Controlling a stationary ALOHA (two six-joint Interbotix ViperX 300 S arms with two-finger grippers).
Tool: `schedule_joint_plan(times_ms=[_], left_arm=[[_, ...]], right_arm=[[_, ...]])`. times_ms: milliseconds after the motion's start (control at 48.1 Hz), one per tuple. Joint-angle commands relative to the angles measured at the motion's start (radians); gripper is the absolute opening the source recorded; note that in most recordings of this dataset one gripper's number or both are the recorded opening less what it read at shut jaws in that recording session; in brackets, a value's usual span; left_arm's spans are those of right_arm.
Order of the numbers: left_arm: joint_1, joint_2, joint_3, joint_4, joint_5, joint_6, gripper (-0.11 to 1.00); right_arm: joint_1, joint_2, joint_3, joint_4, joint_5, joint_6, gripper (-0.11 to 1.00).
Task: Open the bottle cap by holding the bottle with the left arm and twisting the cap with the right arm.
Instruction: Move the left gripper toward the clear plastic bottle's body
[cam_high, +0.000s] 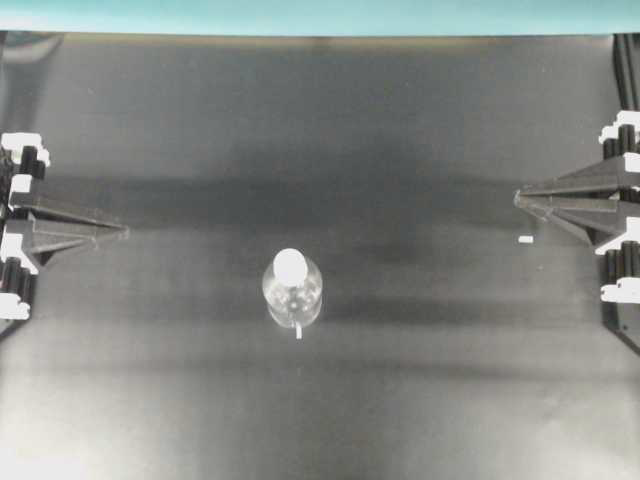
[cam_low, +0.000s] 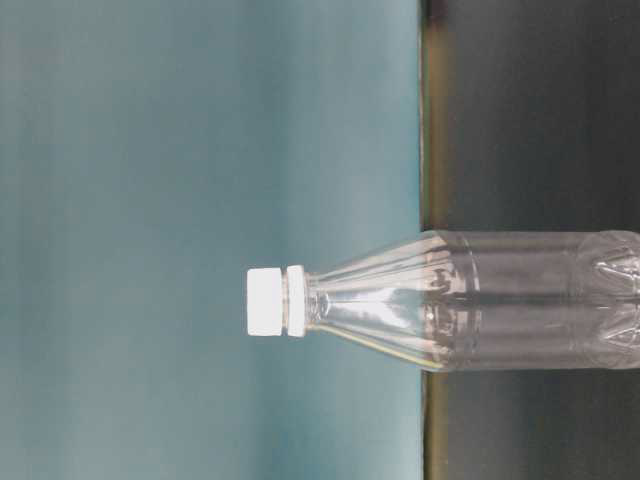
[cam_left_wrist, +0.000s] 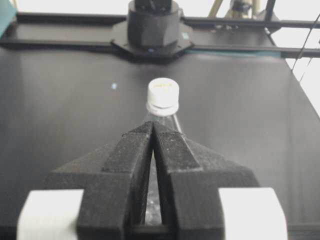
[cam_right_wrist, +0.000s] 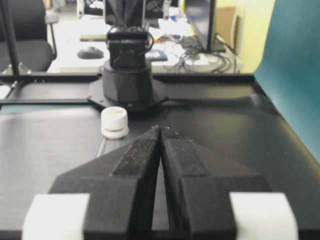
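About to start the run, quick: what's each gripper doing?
Left gripper: closed, holding nothing.
Right gripper: closed, holding nothing.

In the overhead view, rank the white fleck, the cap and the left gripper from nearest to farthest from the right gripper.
1. White fleck: just below the right gripper tips, on the mat.
2. Cap: mid-table, on the upright bottle.
3. Left gripper: at the far left edge.
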Motion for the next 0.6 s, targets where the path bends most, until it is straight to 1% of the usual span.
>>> schedule_joint_plan(times_ms=[0,42,83,104,249,478,520,582], left_arm=[[-0.020,0.054,-0.097,0.041,0.000,0.003,0.14],[-0.018,0.081,-0.127,0.041,0.000,0.009,0.13],[-0.017,0.110,-0.156,0.041,-0.002,0.011,0.09],[-0.017,0.133,-0.176,0.041,-0.002,0.011,0.09],[-0.017,0.253,-0.267,0.041,-0.017,0.011,0.09],[-0.008,0.468,-0.387,0.043,-0.127,0.023,0.10],[-0.008,0.500,-0.402,0.043,-0.132,0.031,0.14],[-0.006,0.541,-0.417,0.043,-0.133,0.040,0.26]], right_arm=[[0.003,0.002,-0.012,0.003,-0.012,0.011,0.03],[0.003,0.003,-0.021,0.008,-0.005,0.011,0.03],[0.003,0.003,-0.029,0.014,0.002,0.011,0.00],[0.002,0.003,-0.032,0.015,0.005,0.011,-0.01],[-0.006,0.000,-0.043,0.018,0.038,0.012,-0.01],[-0.014,-0.002,-0.043,0.029,0.091,0.026,-0.01],[-0.015,-0.002,-0.043,0.031,0.094,0.031,-0.01],[-0.021,-0.003,-0.043,0.031,0.095,0.038,-0.01]])
